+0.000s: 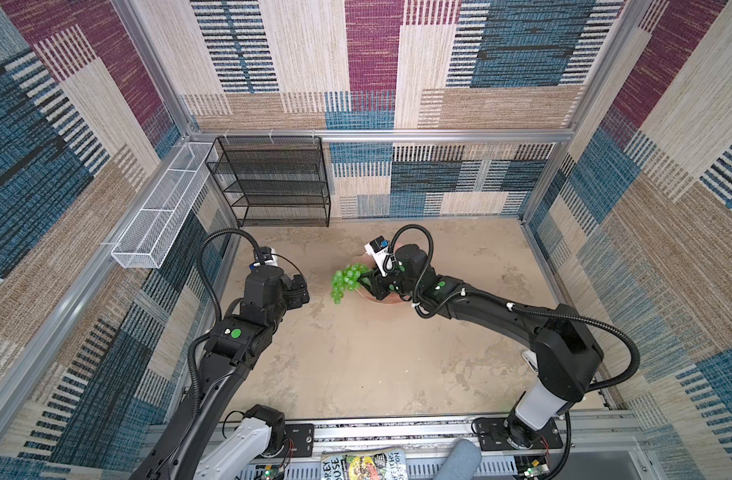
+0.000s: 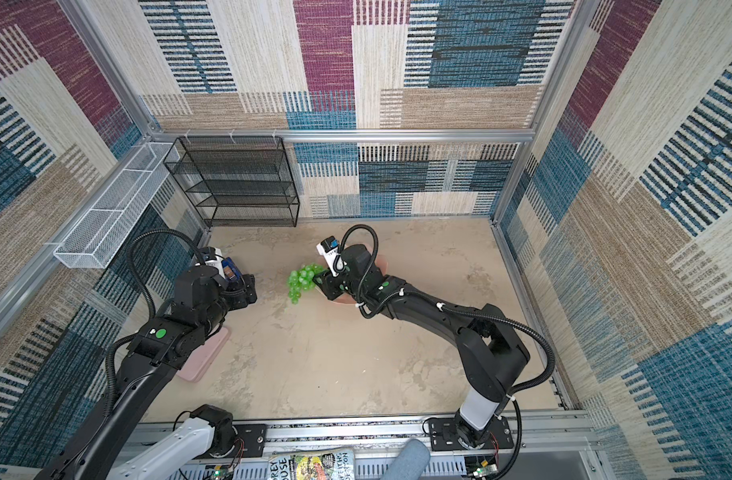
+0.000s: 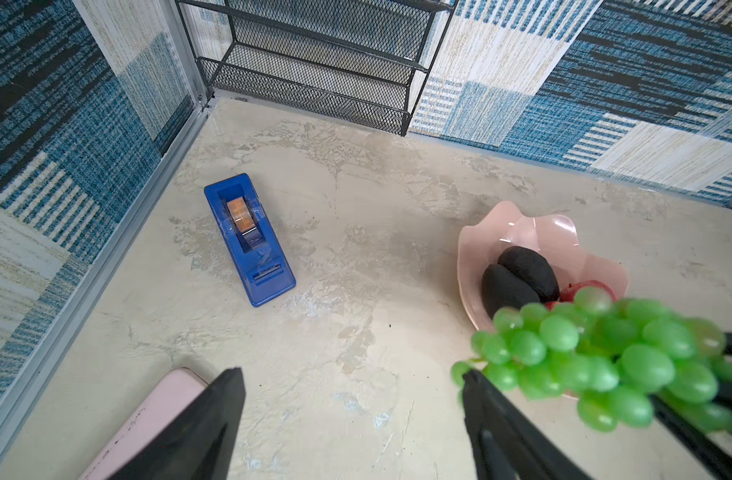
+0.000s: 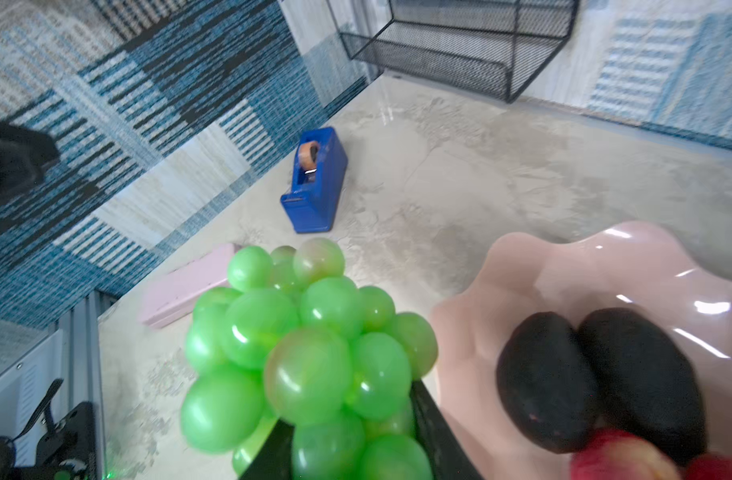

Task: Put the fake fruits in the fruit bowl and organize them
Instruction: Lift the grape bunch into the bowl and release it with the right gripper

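My right gripper (image 1: pixel 370 283) (image 2: pixel 320 283) (image 4: pixel 350 415) is shut on the bunch of green grapes (image 1: pixel 347 282) (image 2: pixel 301 280) (image 3: pixel 605 357) (image 4: pixel 306 353), which hangs above the table just left of the fruit bowl (image 1: pixel 381 300) (image 2: pixel 339 300) (image 3: pixel 534 232) (image 4: pixel 584 266). In both top views my right arm hides most of the pink bowl. Two dark avocados (image 3: pixel 522 274) (image 4: pixel 547 382) lie side by side in it, with a red apple (image 3: pixel 584 289) (image 4: pixel 618 457) beside them. My left gripper (image 1: pixel 300 291) (image 2: pixel 248 291) (image 3: pixel 353 374) hovers open and empty, left of the grapes.
A blue tape dispenser (image 2: pixel 231 270) (image 3: pixel 250 241) (image 4: pixel 314 178) sits near the left wall. A flat pink piece (image 2: pixel 202 357) (image 3: pixel 148 419) (image 4: pixel 185 286) lies under my left arm. A black mesh shelf (image 1: pixel 273 183) stands at the back left, a white wire basket (image 1: pixel 156 216) on the left wall.
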